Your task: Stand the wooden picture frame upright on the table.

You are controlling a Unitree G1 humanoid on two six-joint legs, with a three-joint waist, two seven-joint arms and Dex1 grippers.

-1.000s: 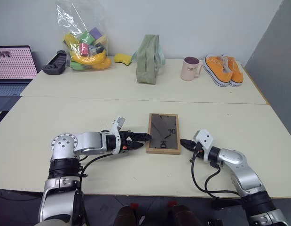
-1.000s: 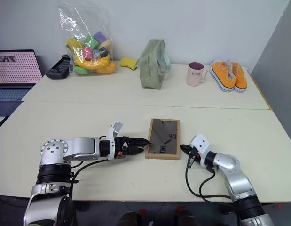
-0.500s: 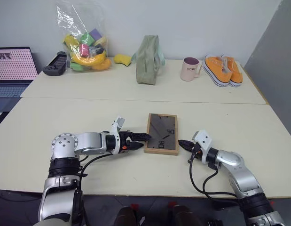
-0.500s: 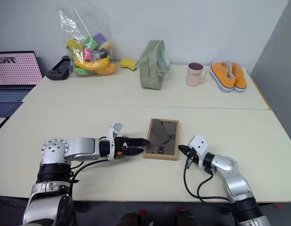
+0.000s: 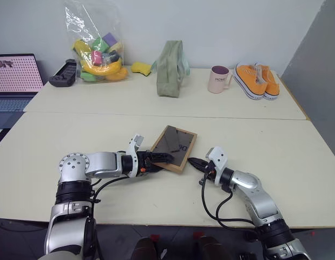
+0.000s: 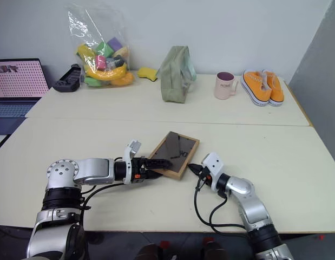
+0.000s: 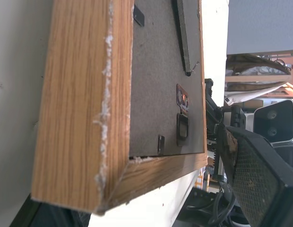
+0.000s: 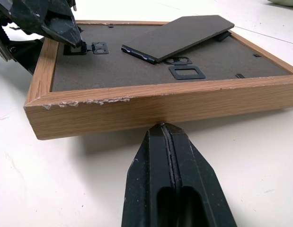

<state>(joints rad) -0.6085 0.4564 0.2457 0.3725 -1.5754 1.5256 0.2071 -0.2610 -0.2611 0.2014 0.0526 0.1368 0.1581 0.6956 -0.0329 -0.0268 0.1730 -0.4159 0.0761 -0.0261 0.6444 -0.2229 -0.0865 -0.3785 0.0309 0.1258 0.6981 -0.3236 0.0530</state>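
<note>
The wooden picture frame (image 5: 175, 147) lies face down and skewed on the table (image 5: 264, 141), its dark grey back up and its fold-out stand (image 8: 179, 35) slightly raised. My left gripper (image 5: 164, 158) is open at the frame's near-left corner, with the wooden edge (image 7: 75, 118) between its jaws. One finger (image 8: 56, 23) reaches over the back. My right gripper (image 8: 164, 127) is shut, and its tip touches the frame's right wooden edge. Whether the frame's corner rests on the table I cannot tell.
Along the back of the far table stand a laptop (image 5: 15, 73), a black controller (image 5: 63, 73), a clear bag of toys (image 5: 97, 49), a yellow sponge (image 5: 140, 67), a green pouch (image 5: 170, 67), a pink mug (image 5: 219, 79) and orange shoes (image 5: 256, 79).
My right gripper moved left against the frame's right edge. The frame turned clockwise, its near end swinging left into the left gripper's jaws. The left arm stayed put.
</note>
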